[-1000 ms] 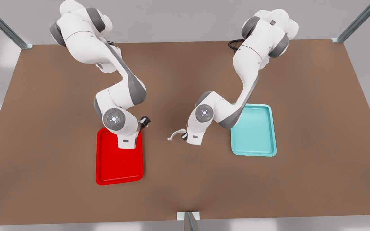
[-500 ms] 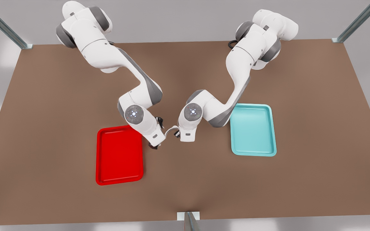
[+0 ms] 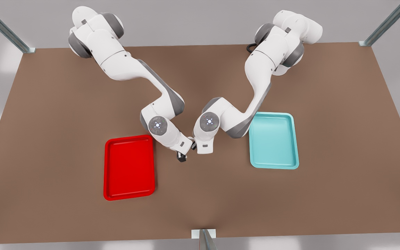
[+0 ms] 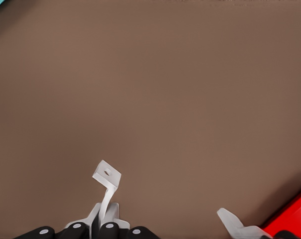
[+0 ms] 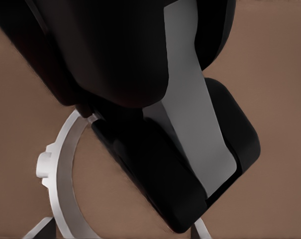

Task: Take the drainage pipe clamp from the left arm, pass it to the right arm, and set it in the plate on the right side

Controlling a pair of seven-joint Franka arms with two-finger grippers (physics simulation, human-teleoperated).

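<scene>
The white drainage pipe clamp [image 4: 106, 181] hangs above the bare table, and my left gripper [image 4: 104, 228] is shut on its strap. One holed tab sticks out past the fingers. In the front view the left gripper [image 3: 193, 145] belongs to the arm on the front view's right. My right gripper [image 3: 182, 157] is pressed up close against it, between the two trays. The right wrist view has the clamp's white arc [image 5: 63, 174] right beside the left arm's black hand [image 5: 125, 59]. The red plate [image 3: 107, 166] lies to the front view's left of both grippers.
A teal tray [image 3: 273, 166] lies on the front view's right, behind the left arm's elbow. The brown table [image 3: 221, 194] stretches wide around both trays. Metal frame posts [image 3: 203, 239] stand at the near edge and the far corners.
My right arm swung from above the red plate toward the front view's right, up against the left gripper. The left arm shifted slightly toward it with the clamp, then held still.
</scene>
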